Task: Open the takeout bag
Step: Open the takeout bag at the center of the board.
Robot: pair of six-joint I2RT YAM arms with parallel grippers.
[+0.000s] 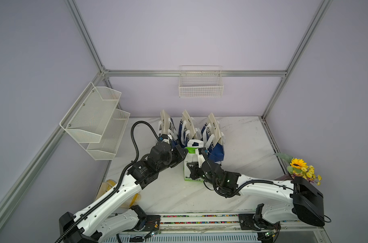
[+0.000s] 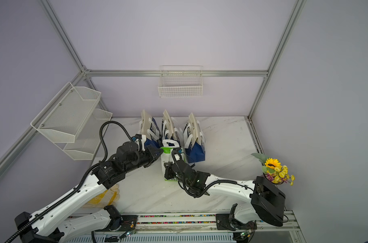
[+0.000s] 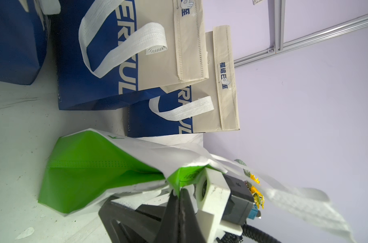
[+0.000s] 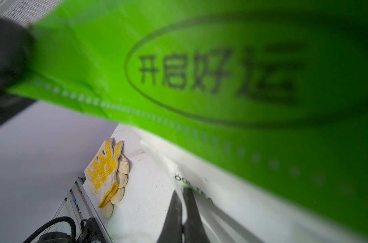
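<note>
The takeout bag (image 1: 189, 170) (image 2: 165, 160), white with a green fold-over top, stands mid-table in both top views. My left gripper (image 1: 184, 153) (image 2: 159, 152) reaches in from the left. In the left wrist view this gripper (image 3: 177, 190) is shut on the edge of the green top flap (image 3: 185, 177), above the bag's green side gusset (image 3: 90, 168). My right gripper (image 1: 190, 166) (image 2: 166, 168) is at the bag's front. In the right wrist view it (image 4: 181, 190) is shut, pinching the white front wall (image 4: 231, 202) under the printed green flap (image 4: 199, 69).
Three blue-and-beige bags (image 1: 212, 136) (image 3: 107, 63) stand in a row right behind the takeout bag. A yellow-and-white glove (image 2: 104, 197) (image 4: 107, 172) lies at the front left. Flowers (image 1: 302, 168) sit at the right edge. A mesh shelf (image 1: 94, 120) and a wire basket (image 1: 201, 88) hang on the walls.
</note>
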